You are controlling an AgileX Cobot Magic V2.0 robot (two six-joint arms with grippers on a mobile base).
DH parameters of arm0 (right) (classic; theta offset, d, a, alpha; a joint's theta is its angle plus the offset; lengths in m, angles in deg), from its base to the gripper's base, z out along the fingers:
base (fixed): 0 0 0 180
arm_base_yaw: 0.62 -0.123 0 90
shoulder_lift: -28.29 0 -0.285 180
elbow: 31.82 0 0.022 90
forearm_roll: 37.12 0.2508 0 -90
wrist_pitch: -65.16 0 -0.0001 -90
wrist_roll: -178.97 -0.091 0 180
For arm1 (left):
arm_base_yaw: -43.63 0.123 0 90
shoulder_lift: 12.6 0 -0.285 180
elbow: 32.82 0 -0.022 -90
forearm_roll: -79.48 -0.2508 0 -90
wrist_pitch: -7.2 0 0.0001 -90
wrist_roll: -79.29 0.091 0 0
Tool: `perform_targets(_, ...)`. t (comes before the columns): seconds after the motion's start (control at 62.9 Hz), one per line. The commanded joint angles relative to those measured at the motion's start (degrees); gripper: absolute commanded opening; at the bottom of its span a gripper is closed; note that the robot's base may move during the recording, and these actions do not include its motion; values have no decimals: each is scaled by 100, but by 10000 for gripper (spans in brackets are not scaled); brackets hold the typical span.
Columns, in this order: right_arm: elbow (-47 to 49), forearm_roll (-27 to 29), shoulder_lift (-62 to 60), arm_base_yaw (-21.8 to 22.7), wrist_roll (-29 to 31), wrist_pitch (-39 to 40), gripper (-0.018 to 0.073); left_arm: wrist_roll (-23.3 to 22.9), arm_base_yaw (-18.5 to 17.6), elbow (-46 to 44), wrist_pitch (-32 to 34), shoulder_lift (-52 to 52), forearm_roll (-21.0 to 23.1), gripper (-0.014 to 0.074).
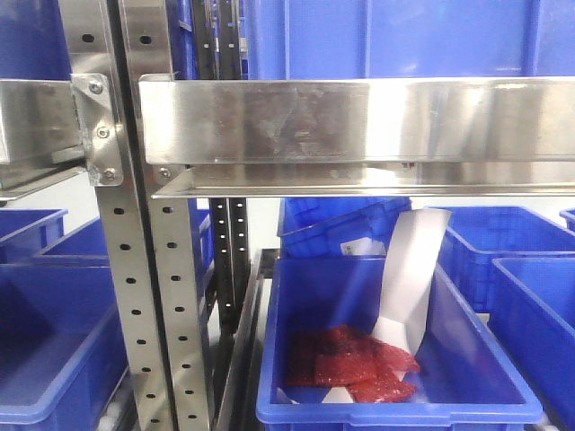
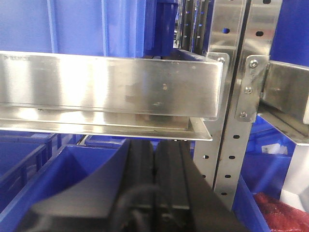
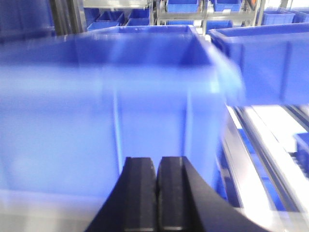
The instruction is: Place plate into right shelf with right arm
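Observation:
The plate is not in any view. The right shelf is a shiny steel rack: its horizontal beam [image 1: 359, 121] crosses the front view, with hole-punched uprights [image 1: 175, 287] at the left. My left gripper [image 2: 154, 145] is shut and empty, its black fingers pressed together just below a steel beam [image 2: 111, 89] and above a blue bin. My right gripper [image 3: 157, 162] is shut and empty, close in front of the wall of a large blurred blue bin [image 3: 111, 111].
A blue bin [image 1: 386, 359] under the beam holds red packets [image 1: 350, 364] and a white sheet [image 1: 409, 278]. More blue bins stand left [image 1: 45, 314], right [image 1: 530, 305] and above [image 1: 404, 36]. The right wrist view shows another bin [image 3: 270, 63] and steel rails [image 3: 260, 154].

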Motion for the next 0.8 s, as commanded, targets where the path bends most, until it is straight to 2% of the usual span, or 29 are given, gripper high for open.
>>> perform_targets(0.0,-426,-94,-672,40,43,781,52,-40,-11,59,516,59,47,-128)
perform_targets(0.286,-1686,-94,-2551,40,43,783,52,-40,-11,59,516,59,47,-128)
perform_targets(0.78,-1971,-94,-2728,40,43,719,52,-40,-11,59,516,59,47,-128)
